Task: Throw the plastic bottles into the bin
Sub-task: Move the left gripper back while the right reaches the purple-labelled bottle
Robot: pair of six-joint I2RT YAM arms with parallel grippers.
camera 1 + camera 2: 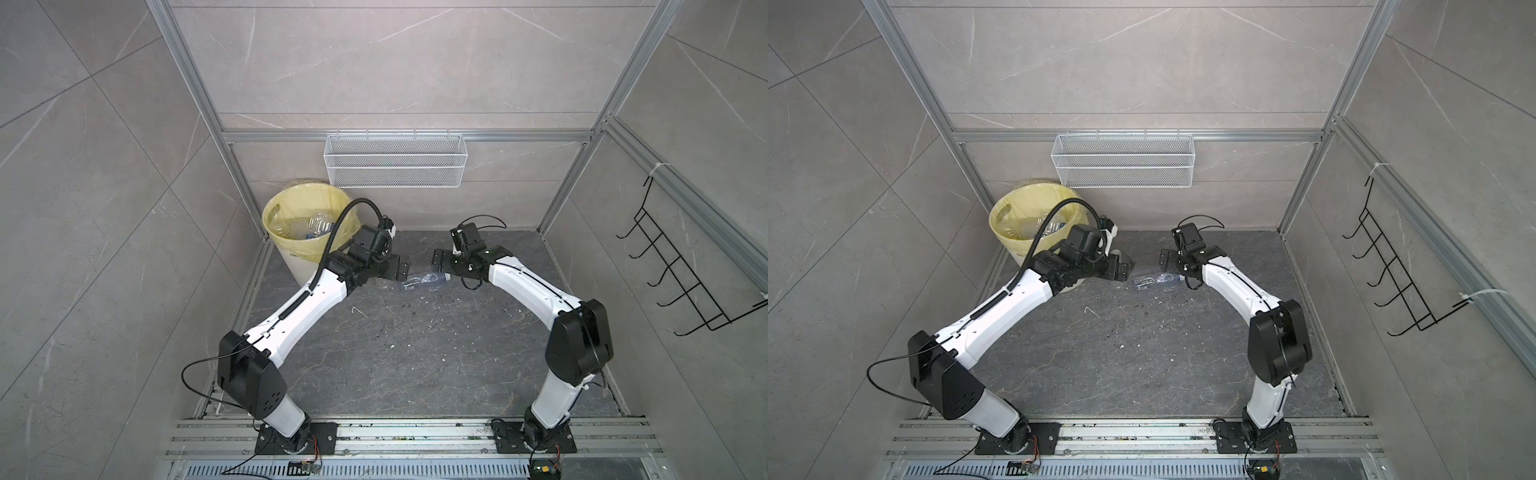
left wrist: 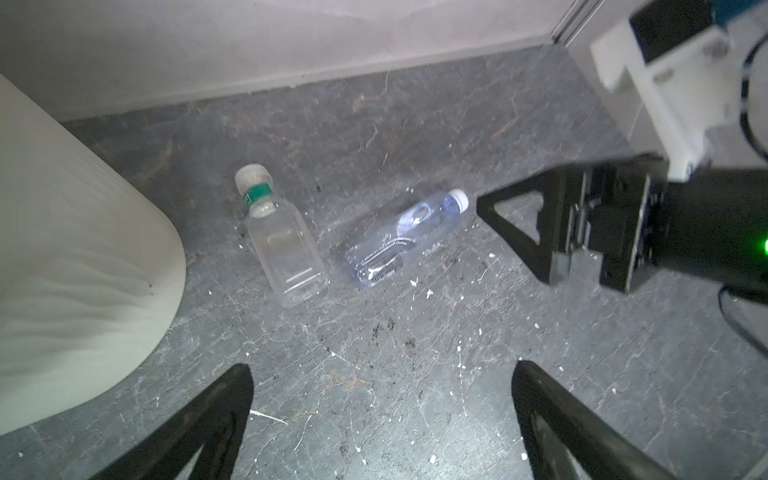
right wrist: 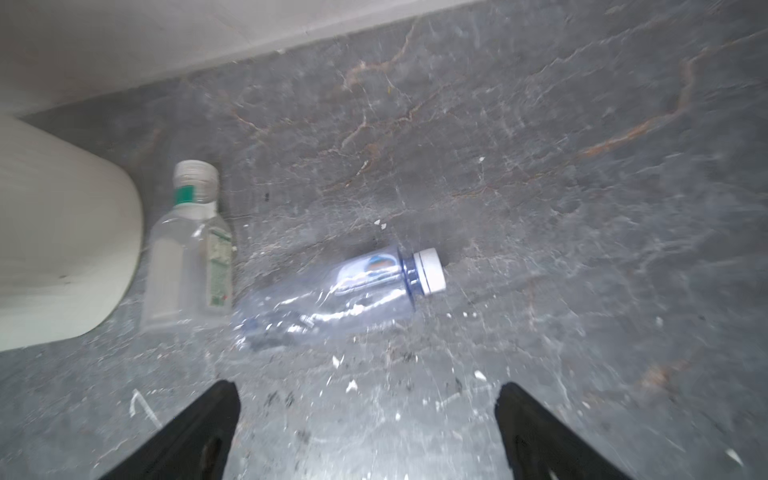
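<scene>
The bin, cream-white with a yellow bag, stands in the back left corner with several clear plastic bottles inside. A blue-tinted bottle with a white cap lies on the dark floor between my two grippers. A clear square bottle with a green neck band lies beside the bin's wall. My left gripper is open above the floor, left of the blue bottle. Opposite it, near the cap end, my right gripper is open and holds nothing.
A white wire mesh basket hangs on the back wall. A black wire hook rack hangs on the right wall. Aluminium frame posts edge the floor, and a rail at the front carries both arm bases. White crumbs speckle the floor.
</scene>
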